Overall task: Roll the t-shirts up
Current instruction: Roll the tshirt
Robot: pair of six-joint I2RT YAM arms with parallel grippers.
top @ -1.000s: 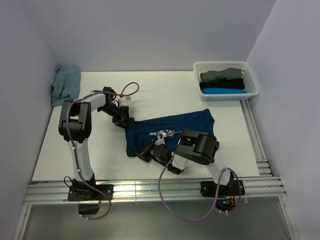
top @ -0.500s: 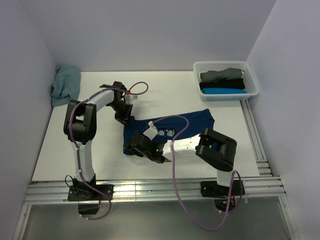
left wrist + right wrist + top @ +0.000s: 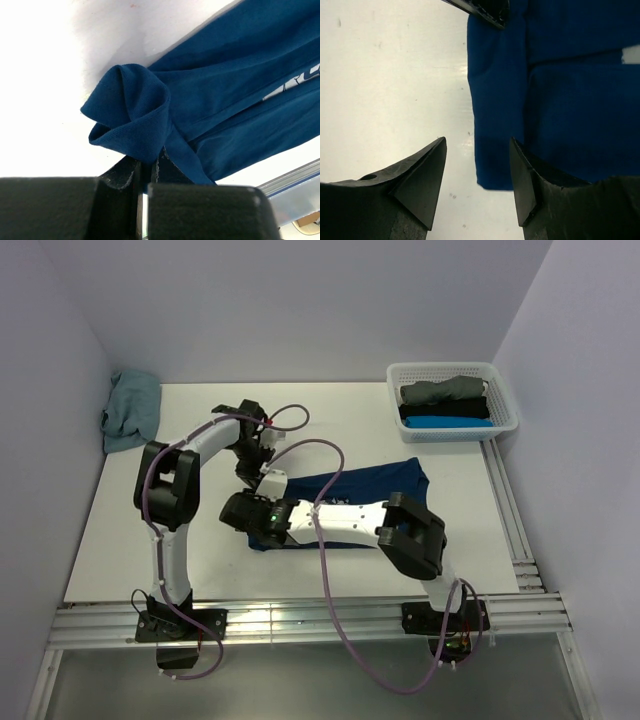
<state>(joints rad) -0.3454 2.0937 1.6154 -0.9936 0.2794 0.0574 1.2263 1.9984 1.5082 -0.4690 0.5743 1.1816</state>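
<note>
- Dark navy short-sleeved cloth t-shirt (image 3: 385, 480) is found on the white counter (image 3: 150, 500), long axis running left to right.
- Left pincer (image 3: 146, 162) is closed on its bunched far-left corner.
- Right pincer (image 3: 477, 142) is spread open, empty; the near-left corner lies between its tips.
- The shirt's middle is hidden by the right arm (image 3: 340, 520).
</note>
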